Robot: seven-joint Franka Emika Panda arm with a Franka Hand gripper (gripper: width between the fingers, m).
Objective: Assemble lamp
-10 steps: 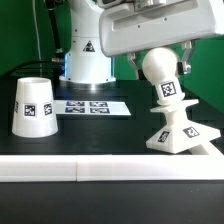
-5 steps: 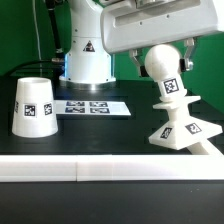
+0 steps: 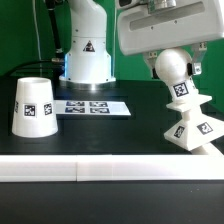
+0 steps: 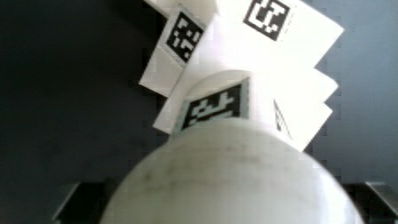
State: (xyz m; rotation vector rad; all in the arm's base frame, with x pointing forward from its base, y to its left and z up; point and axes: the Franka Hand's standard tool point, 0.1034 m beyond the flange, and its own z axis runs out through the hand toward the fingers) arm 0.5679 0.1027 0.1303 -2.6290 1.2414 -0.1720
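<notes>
Bulb (image 3: 171, 63) clamped tight in your gripper (image 3: 173, 68), neck tilted atop base (image 3: 196, 130); shade (image 3: 32, 106) stands well apart.

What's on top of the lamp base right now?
The bulb stands on the base, with its tagged neck meeting the base's top. Whether the neck is seated inside the base cannot be seen, because the joint is covered.

No words or numbers are readable. Black-and-white square tags mark the shade (image 3: 33, 106), bulb (image 3: 170, 66), base (image 3: 195, 132) and marker board (image 3: 88, 106). A dark triangle sign (image 3: 88, 45) sits on the pedestal (image 3: 86, 65), at twelve o'clock from that board.
</notes>
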